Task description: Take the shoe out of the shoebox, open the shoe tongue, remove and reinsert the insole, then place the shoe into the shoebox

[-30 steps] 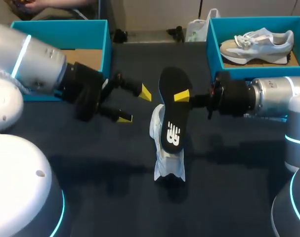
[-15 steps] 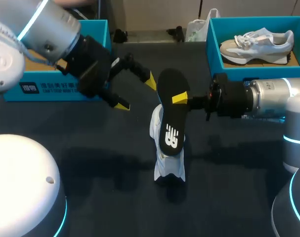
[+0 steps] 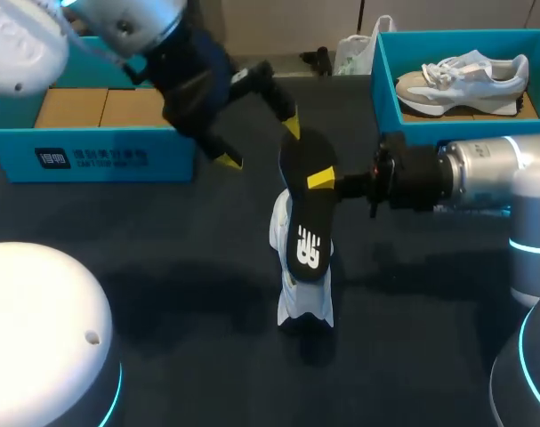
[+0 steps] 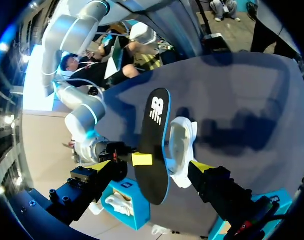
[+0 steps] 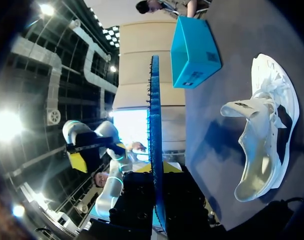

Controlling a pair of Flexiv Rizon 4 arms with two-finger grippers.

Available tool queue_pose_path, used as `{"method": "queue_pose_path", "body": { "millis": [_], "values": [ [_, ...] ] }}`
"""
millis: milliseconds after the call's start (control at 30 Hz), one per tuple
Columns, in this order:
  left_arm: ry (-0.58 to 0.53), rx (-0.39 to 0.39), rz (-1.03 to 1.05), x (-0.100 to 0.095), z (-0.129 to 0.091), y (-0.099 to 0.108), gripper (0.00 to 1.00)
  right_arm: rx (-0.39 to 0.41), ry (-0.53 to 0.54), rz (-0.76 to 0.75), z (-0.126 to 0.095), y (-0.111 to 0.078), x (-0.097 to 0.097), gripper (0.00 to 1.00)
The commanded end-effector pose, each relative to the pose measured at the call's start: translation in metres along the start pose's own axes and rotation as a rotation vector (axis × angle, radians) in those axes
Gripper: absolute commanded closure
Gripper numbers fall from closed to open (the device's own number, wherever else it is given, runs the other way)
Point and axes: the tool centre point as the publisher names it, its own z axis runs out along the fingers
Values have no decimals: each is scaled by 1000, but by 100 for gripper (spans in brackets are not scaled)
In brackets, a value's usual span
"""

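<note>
Insole (image 3: 307, 213): black with a blue edge and a white logo. Held off the table lying flat, roughly level, logo side up. It is out of the shoe; the right wrist view shows a clear gap between the two.
Shoe (image 3: 305, 307): white, on the table near the middle, outside both boxes. Just under and behind the insole's logo end in the head view. Mouth gaping wide in the right wrist view.
Right gripper (image 3: 318, 180): comes in level from the right and is clamped on the insole near mid-length, one yellow tip on the upper face, the other finger under it.
Left gripper (image 3: 259, 142): fingers spread wide, holding nothing. It hangs above the table by the insole's far end. The left wrist view has the insole ahead and between the two fingers, with no contact seen there. In the head view one tip sits right at the insole's far edge; cannot tell if it touches.
Left shoebox (image 3: 92, 160): teal, rear left, brown floor showing.
Right shoebox (image 3: 385, 89): teal, rear right, behind the right arm.
Second shoe (image 3: 465, 80): pale sneaker sitting upright inside the right shoebox.
Table (image 3: 181, 267): dark surface.
</note>
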Motion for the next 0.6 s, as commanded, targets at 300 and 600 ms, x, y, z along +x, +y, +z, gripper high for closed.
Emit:
{"method": "queue_pose_path", "body": {
  "millis": [300,600],
  "values": [
    [444,6,-4,-29,-1,14,0,14,-13,2,2,4,0,100],
    [531,5,-10,-44,-2,22,0,18,-23,9,2,3,-4,100]
  ]
}}
